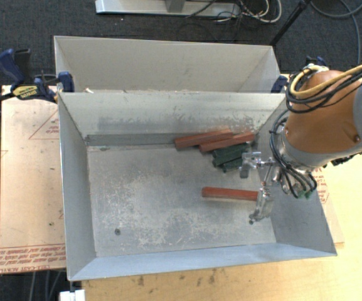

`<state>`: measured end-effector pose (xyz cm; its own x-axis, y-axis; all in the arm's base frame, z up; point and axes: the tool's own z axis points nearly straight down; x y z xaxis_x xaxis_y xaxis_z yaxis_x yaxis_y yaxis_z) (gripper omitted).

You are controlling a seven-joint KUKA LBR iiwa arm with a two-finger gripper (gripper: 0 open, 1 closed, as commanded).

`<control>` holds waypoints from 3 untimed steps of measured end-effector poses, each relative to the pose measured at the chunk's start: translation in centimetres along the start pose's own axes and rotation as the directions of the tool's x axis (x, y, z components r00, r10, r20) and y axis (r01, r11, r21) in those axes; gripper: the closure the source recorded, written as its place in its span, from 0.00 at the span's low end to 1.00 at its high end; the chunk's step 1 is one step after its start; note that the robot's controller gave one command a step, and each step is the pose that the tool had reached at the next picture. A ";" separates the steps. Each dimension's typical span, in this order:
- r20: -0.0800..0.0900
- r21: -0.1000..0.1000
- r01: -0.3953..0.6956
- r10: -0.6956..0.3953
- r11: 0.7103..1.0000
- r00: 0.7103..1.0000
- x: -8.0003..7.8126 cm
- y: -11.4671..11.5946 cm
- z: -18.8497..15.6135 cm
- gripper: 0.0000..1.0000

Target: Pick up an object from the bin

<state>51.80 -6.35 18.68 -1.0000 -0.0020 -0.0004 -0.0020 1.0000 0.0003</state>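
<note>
Grey metal bin point(74, 187), and little in it: two red-brown sticks point(213, 139) rest along the far wall with a dark green block point(229, 158) just beside them. Nearer, toward the right, a flat red-brown slat point(229, 194) lies alone. The gripper point(256, 216) hangs at that slat's right end, likely because it lies clear of the others. Whether the claw is spread or pinched I cannot tell.

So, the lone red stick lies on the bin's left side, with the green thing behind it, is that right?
Not quite: the camera view shows the lone red stick on the bin's right side, not left; the green thing is indeed behind it.
</note>
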 end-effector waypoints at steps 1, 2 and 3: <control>0.000 0.000 0.000 0.000 1.000 1.000 0.0 0.0 0.0 0.00; 0.002 0.000 0.005 -0.005 1.000 1.000 -5.4 0.9 11.6 1.00; 0.002 0.000 0.005 -0.005 1.000 1.000 -5.4 0.9 11.6 1.00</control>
<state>57.19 -5.46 7.13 -1.0000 -0.0069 -0.0022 -0.0069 1.0000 0.0003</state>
